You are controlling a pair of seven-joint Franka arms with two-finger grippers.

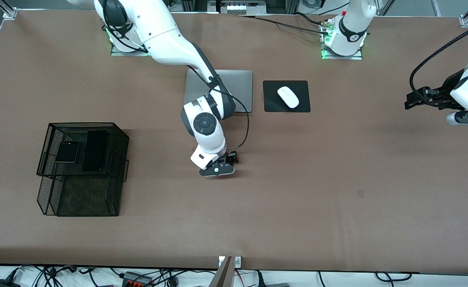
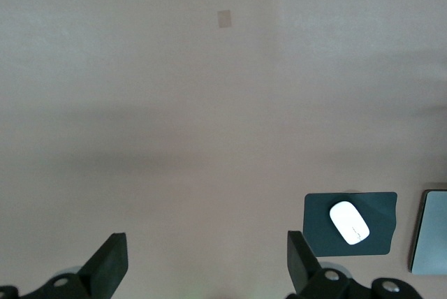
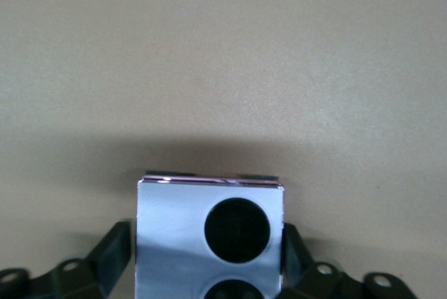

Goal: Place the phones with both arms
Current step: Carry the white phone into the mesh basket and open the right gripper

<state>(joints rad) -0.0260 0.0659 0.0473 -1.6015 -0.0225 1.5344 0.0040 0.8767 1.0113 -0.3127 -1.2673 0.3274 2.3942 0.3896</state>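
Right gripper (image 1: 227,162): closing on the lavender flip phone (image 3: 209,239), nearer the camera than the laptop (image 1: 234,85).
Left gripper (image 2: 206,267): spread, waiting.
Advice: lift level toward the mesh basket (image 1: 119,131).

I see even, bright overhead light on the surface (image 1: 297,179); shadows are soft and short, darkest beside the basket (image 1: 83,167). Green glow marks both arm bases. My right wrist view is dimmer, the lavender phone (image 3: 209,239) throwing bluish glare and a broad shadow. The left wrist view looks pale, slightly hazy.
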